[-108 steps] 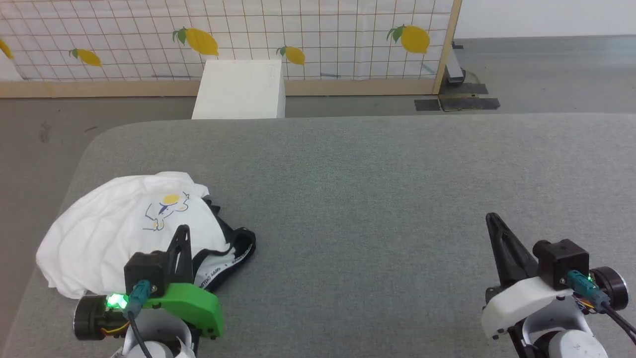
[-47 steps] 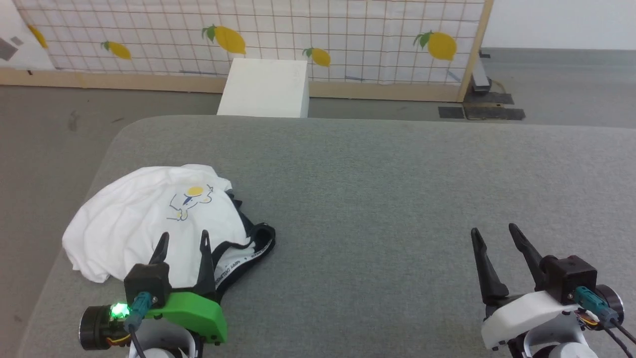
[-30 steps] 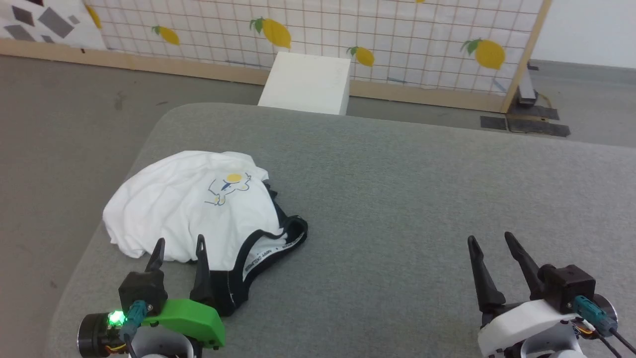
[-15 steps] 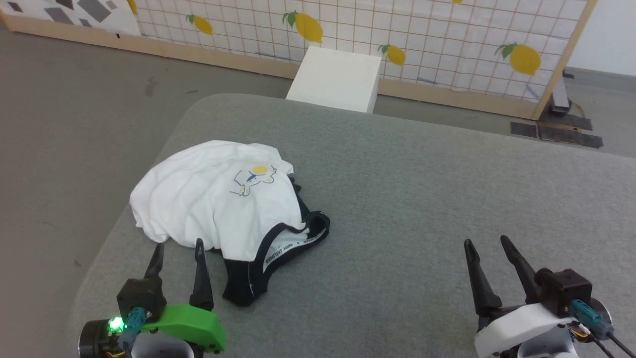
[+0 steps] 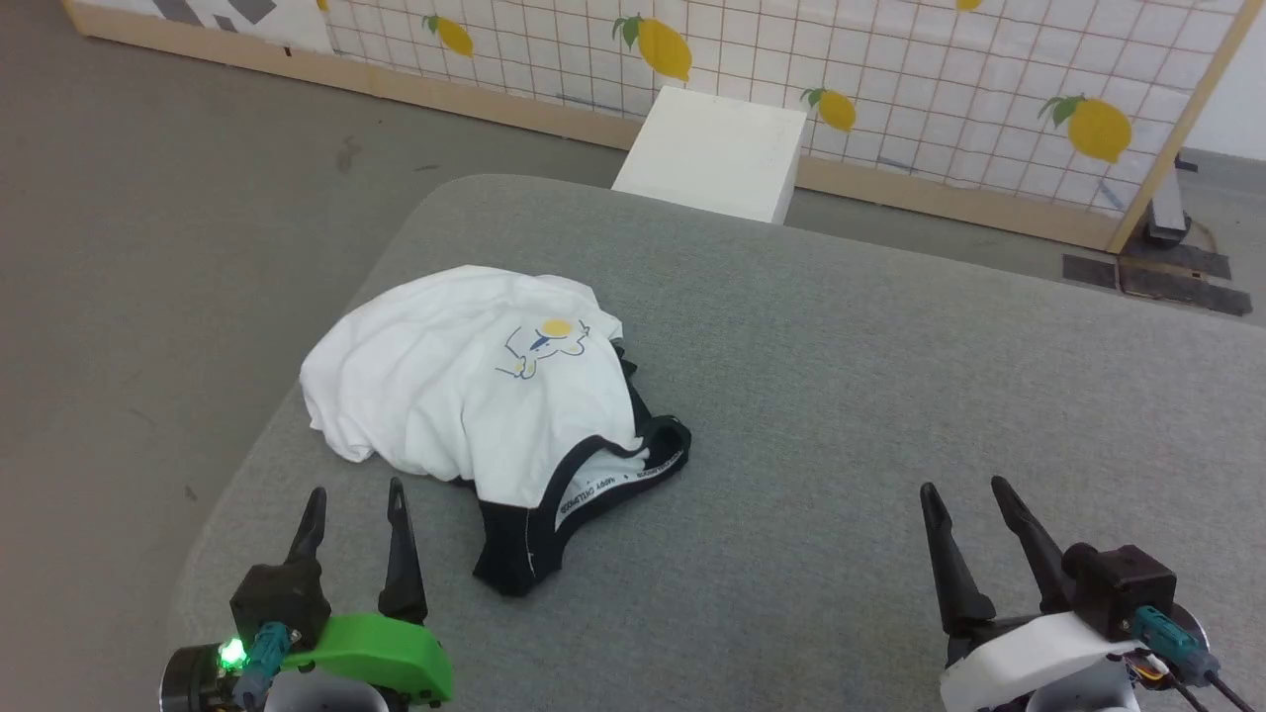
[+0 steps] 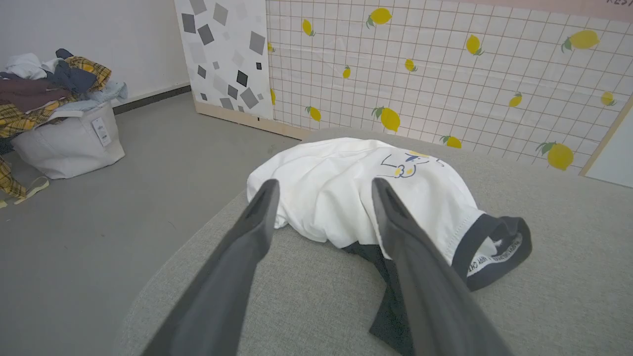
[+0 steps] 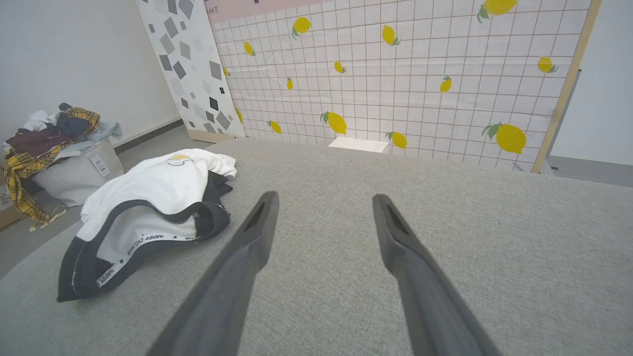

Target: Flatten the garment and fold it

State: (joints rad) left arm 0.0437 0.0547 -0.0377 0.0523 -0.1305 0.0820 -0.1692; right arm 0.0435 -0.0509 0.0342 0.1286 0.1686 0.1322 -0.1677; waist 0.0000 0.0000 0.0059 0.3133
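your left pincer (image 5: 356, 489) hangs over the desk's (image 5: 841, 346) near-left corner, its two dark fingers spread apart and empty, tips pointing at the garment (image 5: 465, 376) and stopping just short of its near hem. your right pincer (image 5: 962, 487) hovers by the desk's near edge toward the right, fingers likewise apart with nothing between them, bare grey cloth ahead and well apart from the garment. the garment lies in a rumpled mound along the desk's left edge, white body uppermost, the small yellow-and-blue cartoon print (image 5: 544, 346) facing up on the side toward the far edge. a loop of black lettered trim (image 5: 613, 480) curls out toward the desk's middle, and a flap of black cloth (image 5: 504, 554) trails toward the near edge, just beside the left pincer. past the far edge stand a white box (image 5: 712, 148) and a lemon-patterned screen (image 5: 890, 59). off the left edge, on the floor (image 5: 148, 247), sits a pale basket (image 6: 69, 143) heaped with clothes.
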